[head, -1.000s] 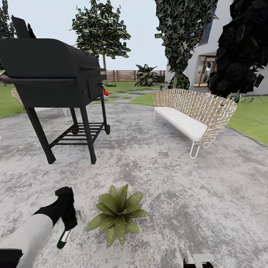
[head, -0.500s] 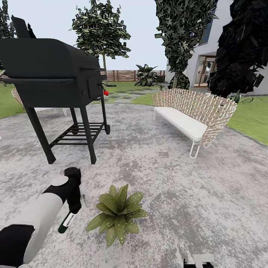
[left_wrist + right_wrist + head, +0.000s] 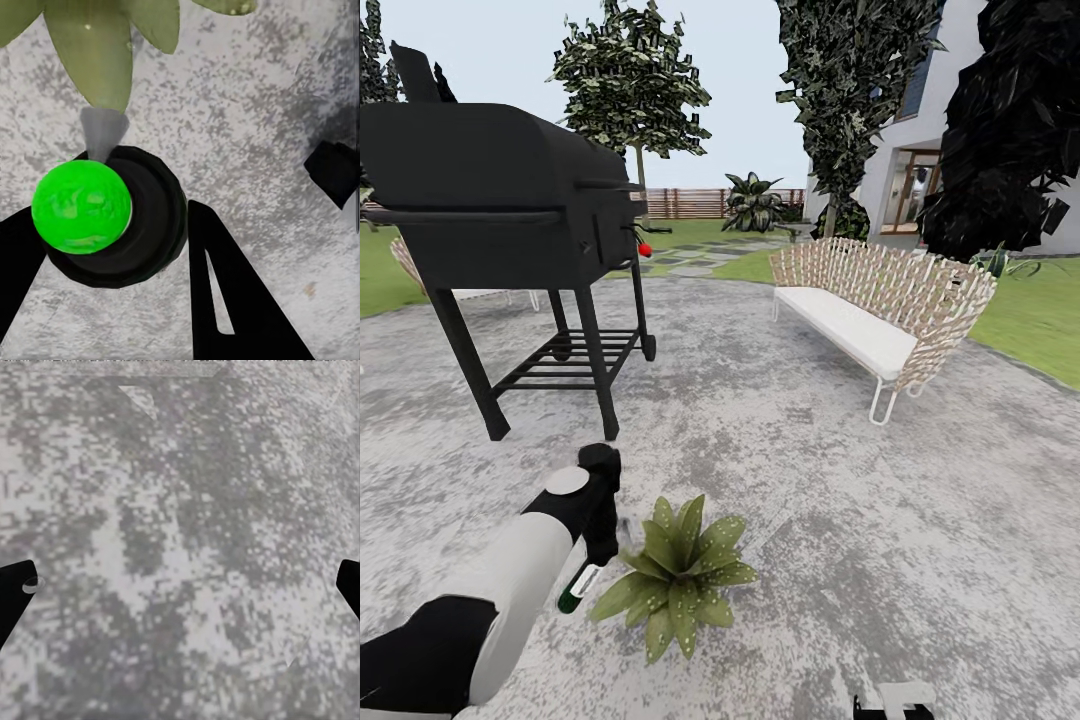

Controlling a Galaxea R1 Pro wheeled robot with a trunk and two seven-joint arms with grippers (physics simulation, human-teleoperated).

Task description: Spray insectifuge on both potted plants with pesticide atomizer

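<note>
One potted plant, a low rosette of speckled green leaves, sits on the grey patio near me; the other one is out of view. My left gripper is shut on the pesticide atomizer, a green bottle hanging just left of the rosette. In the left wrist view the atomizer's bright green top sits in a black collar between my black fingers, and its grey nozzle points at a leaf. My right gripper is open over bare paving, low at my right.
A black barbecue grill on legs stands at the left, beyond the plant. A woven sofa with a white cushion stands to the right. Lawn, trees, a brown fence and a house lie beyond the paved patio.
My left arm has carried the atomizer to the right and forward, from well left of the rosette to right beside its leaves. The view and the right gripper have stayed still.
</note>
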